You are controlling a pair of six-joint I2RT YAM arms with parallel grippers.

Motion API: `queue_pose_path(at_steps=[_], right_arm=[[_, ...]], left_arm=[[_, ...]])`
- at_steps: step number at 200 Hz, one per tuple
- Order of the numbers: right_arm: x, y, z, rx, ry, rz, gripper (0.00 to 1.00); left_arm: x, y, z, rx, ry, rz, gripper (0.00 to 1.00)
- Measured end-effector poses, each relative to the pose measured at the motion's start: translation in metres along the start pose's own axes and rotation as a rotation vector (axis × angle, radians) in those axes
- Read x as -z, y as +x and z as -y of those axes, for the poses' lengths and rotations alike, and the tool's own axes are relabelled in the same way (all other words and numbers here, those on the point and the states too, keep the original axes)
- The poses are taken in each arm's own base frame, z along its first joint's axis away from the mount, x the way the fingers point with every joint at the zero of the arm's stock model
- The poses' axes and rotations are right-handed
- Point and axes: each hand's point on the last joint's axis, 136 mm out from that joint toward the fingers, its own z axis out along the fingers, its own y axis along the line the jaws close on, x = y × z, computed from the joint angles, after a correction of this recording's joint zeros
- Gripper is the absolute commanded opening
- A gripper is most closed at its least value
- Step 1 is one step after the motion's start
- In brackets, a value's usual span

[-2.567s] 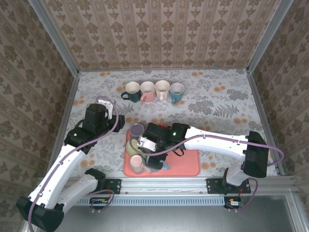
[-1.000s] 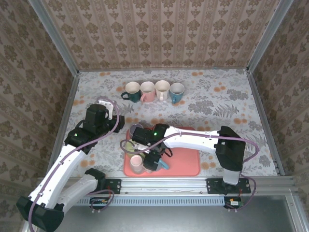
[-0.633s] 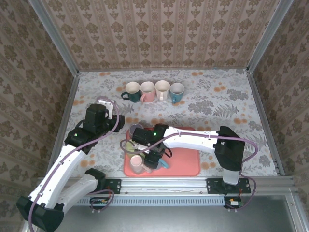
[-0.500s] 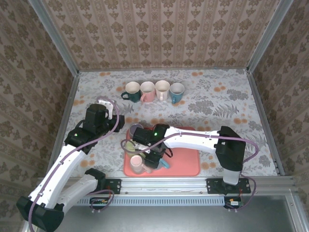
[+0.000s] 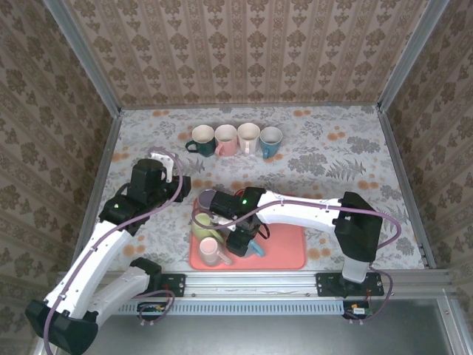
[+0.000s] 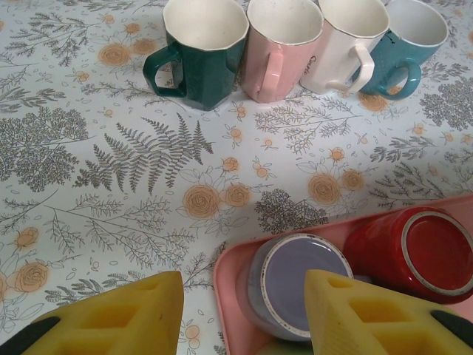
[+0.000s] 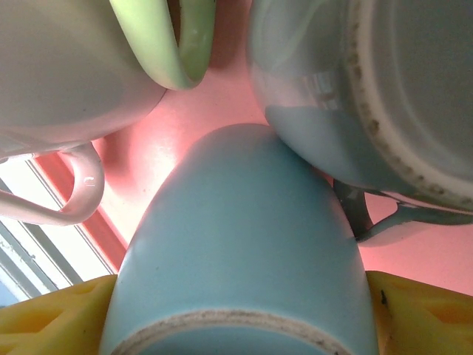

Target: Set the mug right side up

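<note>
A light blue mug [image 7: 236,251] stands upside down on the pink tray [image 5: 284,251], its unglazed base ring toward the right wrist camera. My right gripper [image 7: 236,318] is open around it, and the yellow pads [image 7: 52,318] sit on both sides. From above, the right gripper [image 5: 244,242] sits near the tray's middle and a bit of the blue mug [image 5: 256,245] shows beside it. My left gripper [image 6: 244,318] hovers open over the tray's far-left corner with nothing between its fingers.
More mugs crowd the tray: an upside-down lavender one [image 6: 307,285], an upside-down red one [image 6: 414,251], a green one [image 5: 201,222] and a pink one [image 5: 211,251]. Several upright mugs [image 5: 236,138] line the back of the flowered tablecloth. Walls close in three sides.
My right arm moved down and the gripper settled around the blue mug, then shifted slightly right. The left arm has not moved.
</note>
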Motion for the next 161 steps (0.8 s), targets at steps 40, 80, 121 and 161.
queue_pose_path(at_steps=[40, 80, 121, 161], right_arm=[[0.0, 0.0, 0.0, 0.001, 0.0, -0.001, 0.67], [0.004, -0.001, 0.001, -0.013, 0.004, 0.009, 0.38], [0.017, 0.01, 0.015, -0.087, -0.005, 0.012, 0.31], [0.069, 0.012, 0.034, -0.207, -0.069, 0.156, 0.3]], left_arm=[[0.0, 0.0, 0.0, 0.0, 0.0, 0.0, 0.48], [0.0, 0.0, 0.0, 0.0, 0.0, 0.0, 0.48], [0.0, 0.0, 0.0, 0.0, 0.0, 0.0, 0.48], [-0.002, 0.001, 0.0, 0.0, -0.002, -0.006, 0.48]])
